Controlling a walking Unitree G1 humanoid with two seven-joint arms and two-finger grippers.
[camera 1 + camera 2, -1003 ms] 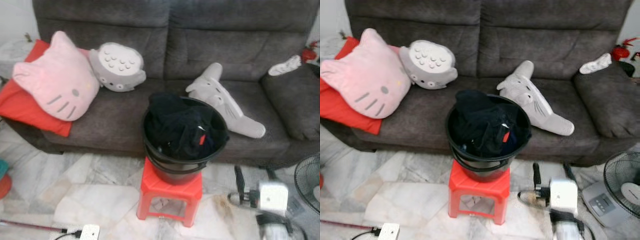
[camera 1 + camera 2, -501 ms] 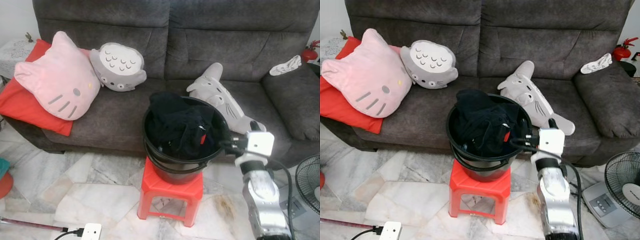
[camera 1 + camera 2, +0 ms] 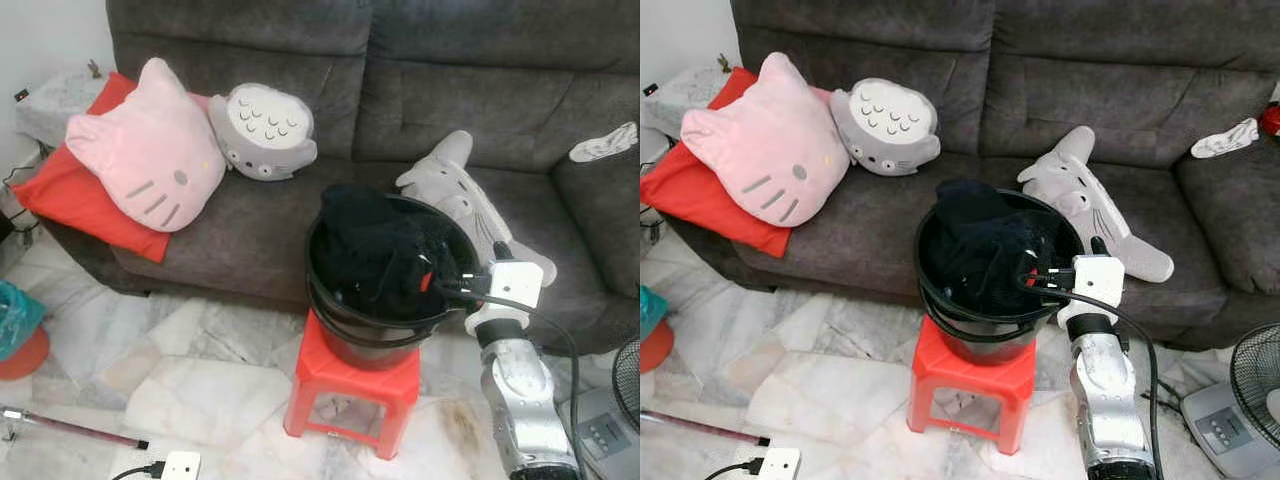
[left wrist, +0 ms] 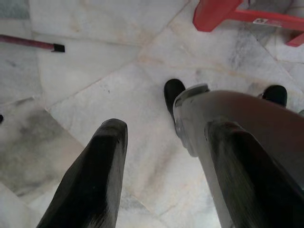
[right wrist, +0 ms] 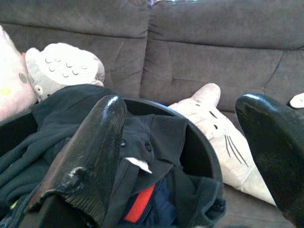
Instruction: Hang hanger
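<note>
A black bucket [image 3: 385, 300] heaped with dark clothes [image 3: 385, 250] is seen standing on a small red stool [image 3: 355, 395] on a pale marble floor [image 3: 200, 380], directly in front of a dark grey sofa [image 3: 400, 120]. A hanger cannot be made out among the clothes; a small red patch is visible in the dark fabric near the bucket's right rim.

The right gripper [image 5: 185, 156] is held at the right rim of the bucket, its silver arm [image 3: 520, 400] rising from below with a black cable looped beside it. Its two black fingers [image 5: 90, 152] are spread wide apart over the clothes, and nothing is gripped between them. The left gripper [image 4: 164, 175] is pointed down at the marble floor, hanging idle, its fingers parted and empty; the robot's black feet and a leg of the stool can be seen past it.

On the sofa seat, a pink cat-face cushion [image 3: 150, 160] is propped on a red cushion [image 3: 75, 190] at the left. Beside it lies a round grey plush toy [image 3: 265, 130]. A long grey plush toy [image 3: 470, 210] lies just behind the bucket to the right. A white cloth [image 3: 605, 143] rests on the right armrest.

On the floor, a thin red rod [image 3: 70, 428] lies at the left, with a teal and orange object [image 3: 20, 335] at the far left edge. A fan [image 3: 1255, 385] stands at the lower right.
</note>
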